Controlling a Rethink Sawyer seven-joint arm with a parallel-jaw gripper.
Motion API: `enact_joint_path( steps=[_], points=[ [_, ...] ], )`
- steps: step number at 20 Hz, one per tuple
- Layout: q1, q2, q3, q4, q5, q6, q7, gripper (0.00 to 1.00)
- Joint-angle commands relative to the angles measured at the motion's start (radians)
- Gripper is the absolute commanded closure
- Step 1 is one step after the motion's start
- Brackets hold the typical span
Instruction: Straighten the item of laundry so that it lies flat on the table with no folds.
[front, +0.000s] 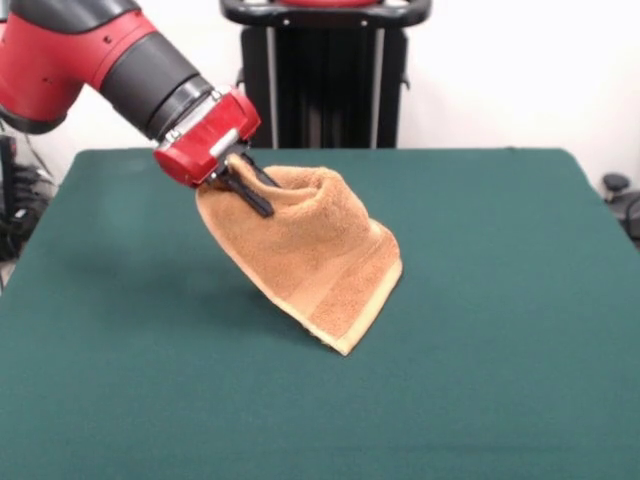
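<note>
The orange-tan terry towel (315, 250) hangs bunched from my gripper (250, 192) above the green table (500, 350). The gripper is shut on the towel's upper edge, left of the table's middle. The black fingers (245, 190) pinch the cloth. The towel drapes down to the right. Its lower corner (345, 345) with the woven band touches the table. Folds run through the upper part. No white tag shows.
The robot's black pedestal (325, 75) stands at the table's far side. The red and black arm (100, 60) comes in from the upper left. A dark object (625, 200) sits off the table's right edge.
</note>
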Motion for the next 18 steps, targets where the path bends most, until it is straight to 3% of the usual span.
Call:
enact_joint_path(
  steps=[1, 15, 18],
  points=[
    [0.019, 0.037, 0.025, 0.007, -0.104, 0.057, -0.290, 1.00],
    [-0.058, 0.146, 0.060, -0.056, -0.125, 0.113, -0.377, 1.00],
    [-0.023, 0.116, 0.036, -0.100, -0.142, 0.095, -0.302, 1.00]
  ],
)
